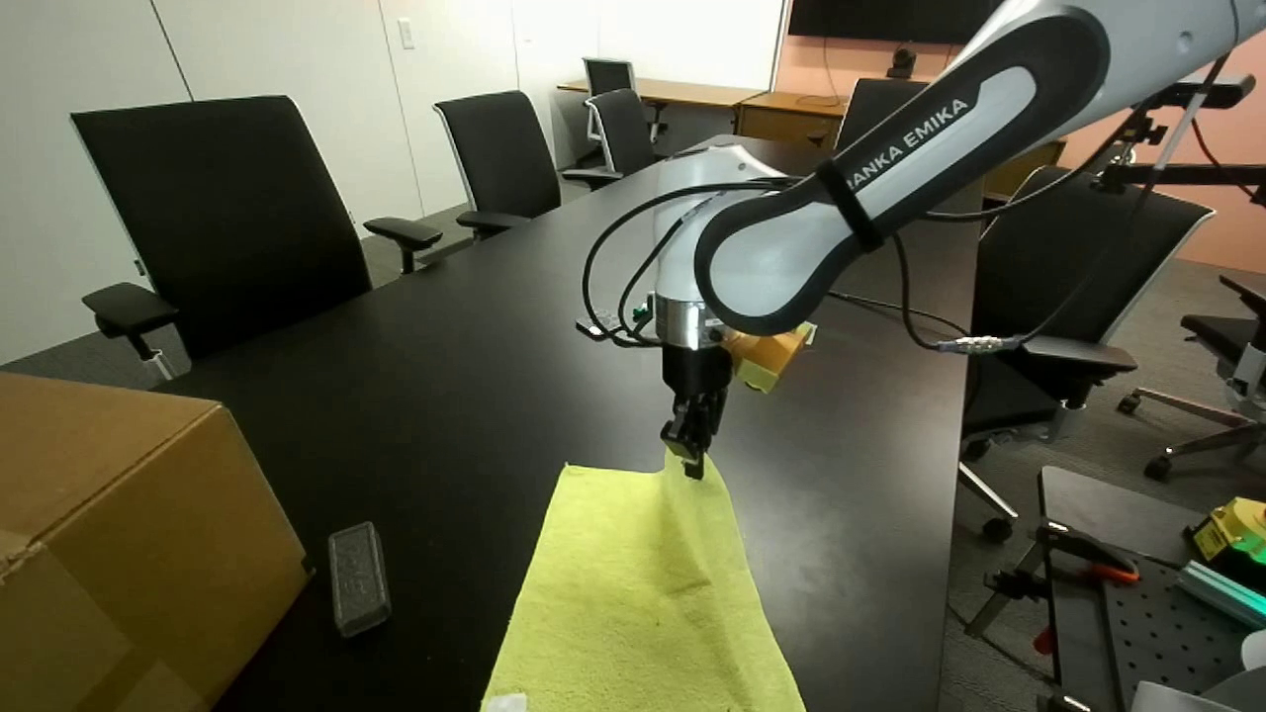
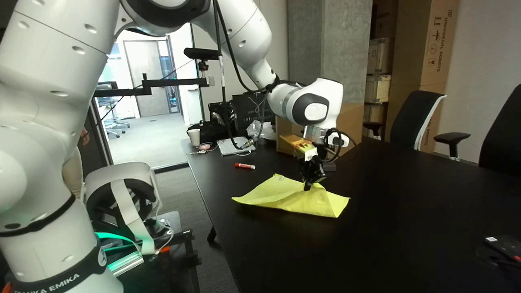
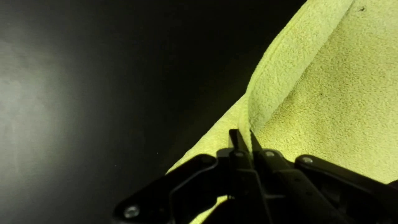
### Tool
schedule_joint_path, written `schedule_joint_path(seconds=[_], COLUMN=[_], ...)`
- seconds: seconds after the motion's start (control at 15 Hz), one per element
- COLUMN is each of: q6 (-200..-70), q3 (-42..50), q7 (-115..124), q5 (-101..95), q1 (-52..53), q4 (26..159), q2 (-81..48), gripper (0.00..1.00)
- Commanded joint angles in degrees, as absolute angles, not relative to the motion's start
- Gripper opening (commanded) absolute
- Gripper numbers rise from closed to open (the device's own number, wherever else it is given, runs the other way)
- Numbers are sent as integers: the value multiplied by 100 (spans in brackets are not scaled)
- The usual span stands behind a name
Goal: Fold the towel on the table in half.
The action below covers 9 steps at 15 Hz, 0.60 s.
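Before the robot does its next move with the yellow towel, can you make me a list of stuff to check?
1. Tool shut on the towel: ok, the wrist view shows cloth pinched in it.
2. Towel raised at the pinch: ok, it peaks there.
3. Towel folded in half: not ok, most of it is spread on the table.
4. Box and grey block off the towel: ok, both sit apart from it.
5. Red marker off the towel: ok, it lies apart too.
6. White patch at the towel's edge being loose: cannot tell, the picture cuts it off.
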State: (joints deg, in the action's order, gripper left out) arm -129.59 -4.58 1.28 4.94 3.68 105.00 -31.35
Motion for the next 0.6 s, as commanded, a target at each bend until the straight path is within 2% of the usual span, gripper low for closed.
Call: schedule_joint_path(seconds=[0.0, 0.53], q6=[-12495, -11827], q3=[-530, -521], q7=[89, 270], q5=[543, 439], q1=[416, 691], q4=[9578, 8065], q2=[-3694, -4555], gripper=[4, 4])
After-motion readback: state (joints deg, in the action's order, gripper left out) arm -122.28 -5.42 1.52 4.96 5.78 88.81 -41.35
